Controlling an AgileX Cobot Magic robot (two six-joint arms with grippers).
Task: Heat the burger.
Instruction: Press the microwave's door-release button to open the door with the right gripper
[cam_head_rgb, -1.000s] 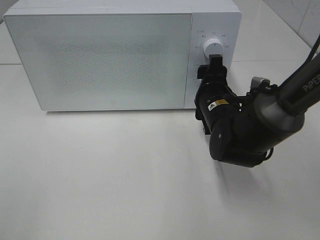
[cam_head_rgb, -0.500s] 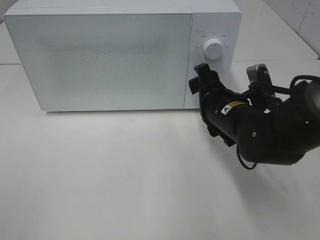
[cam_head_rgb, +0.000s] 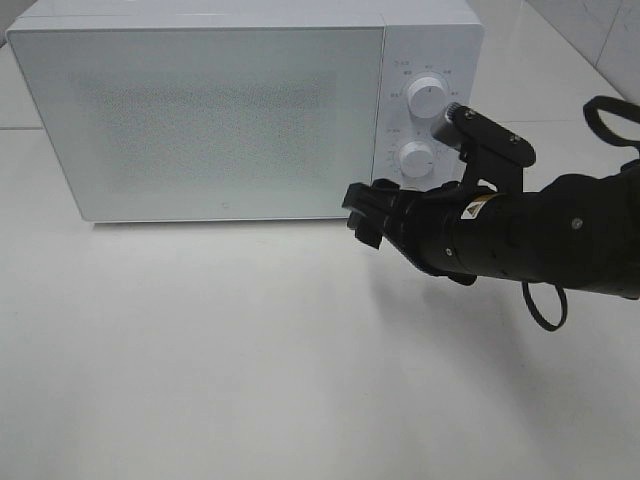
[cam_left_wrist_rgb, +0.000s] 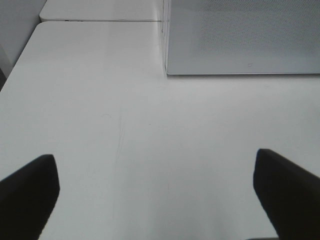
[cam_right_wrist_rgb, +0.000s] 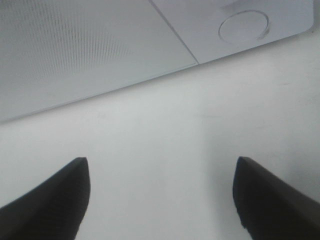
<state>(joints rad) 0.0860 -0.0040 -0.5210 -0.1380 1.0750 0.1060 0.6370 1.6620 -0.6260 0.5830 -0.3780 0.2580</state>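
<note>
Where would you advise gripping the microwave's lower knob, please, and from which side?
Grip the lower knob across its round rim, coming straight at the front of the microwave. It is a short disc standing out from that panel, so probably only its opposite edges give purchase.

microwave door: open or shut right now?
Shut. The microwave door lies flush with the control panel in the exterior high view, with no gap at its edge.
</note>
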